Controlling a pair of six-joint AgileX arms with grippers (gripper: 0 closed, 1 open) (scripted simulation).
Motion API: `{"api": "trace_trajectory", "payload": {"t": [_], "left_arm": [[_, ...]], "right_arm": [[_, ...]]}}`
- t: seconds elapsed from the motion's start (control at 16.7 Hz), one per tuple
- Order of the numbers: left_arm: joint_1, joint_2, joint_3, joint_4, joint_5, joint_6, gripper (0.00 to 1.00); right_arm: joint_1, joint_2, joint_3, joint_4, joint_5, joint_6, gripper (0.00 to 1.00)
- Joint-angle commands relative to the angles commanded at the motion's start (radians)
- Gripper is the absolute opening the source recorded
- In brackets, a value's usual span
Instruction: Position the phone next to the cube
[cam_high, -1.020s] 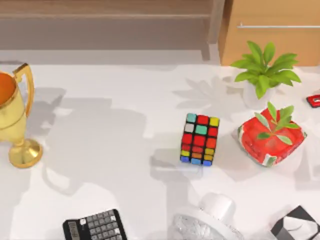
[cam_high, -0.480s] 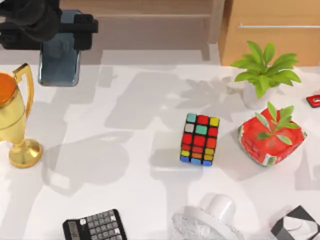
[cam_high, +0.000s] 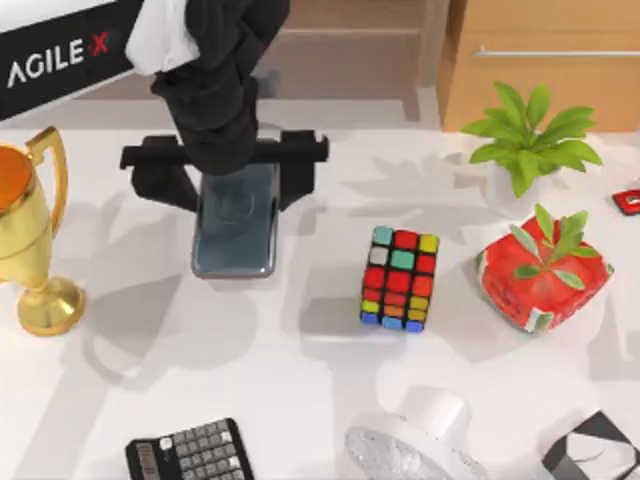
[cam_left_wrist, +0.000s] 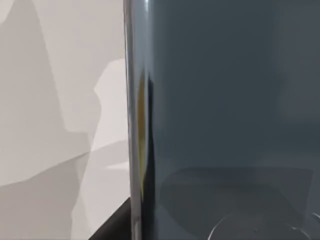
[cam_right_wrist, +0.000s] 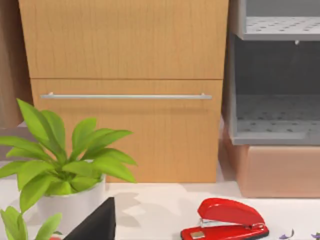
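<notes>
Top view: my left gripper (cam_high: 236, 180) hangs over the table's left-centre w/ the phone (cam_high: 235, 232) clamped between its fingers, one black finger (cam_high: 160, 172) on each long side. Phone sits flat, long axis running away from the camera, left of the cube (cam_high: 400, 278) w/ a gap between them. Trophy (cam_high: 30, 235) at far left, calculator (cam_high: 190, 452) at the near edge, red planter (cam_high: 543, 275) right of the cube, white-pot plant (cam_high: 527, 140) behind it.

Left wrist view: phone (cam_left_wrist: 225, 120) close up, dark screen, silver rim, pale table (cam_left_wrist: 55, 100) beside it.

Right wrist view: wood drawers (cam_right_wrist: 125, 90), plant (cam_right_wrist: 60, 170), red stapler (cam_right_wrist: 225, 220). Right gripper's fingers: can't tell.
</notes>
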Motion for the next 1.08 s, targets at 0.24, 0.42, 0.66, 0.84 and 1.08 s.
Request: {"api": "trace_trajectory", "payload": {"t": [0.24,0.42,0.66,0.84,1.08], "left_arm": [[-0.058,0.039,-0.012,-0.072,-0.004,-0.083,0.00],[-0.066,0.046,-0.015,-0.084,-0.005,-0.096,0.00],[-0.061,0.042,-0.013,-0.082,-0.005,-0.093,0.00],[-0.061,0.041,-0.012,-0.081,-0.005,-0.093,0.00],[-0.061,0.032,-0.004,-0.077,-0.005,-0.093,0.00]], "right_arm": [[0.000,0.000,0.000,0.000,0.000,0.000,1.00],[0.000,0.000,0.000,0.000,0.000,0.000,1.00],[0.000,0.000,0.000,0.000,0.000,0.000,1.00],[0.000,0.000,0.000,0.000,0.000,0.000,1.00],[0.000,0.000,0.000,0.000,0.000,0.000,1.00]]}}
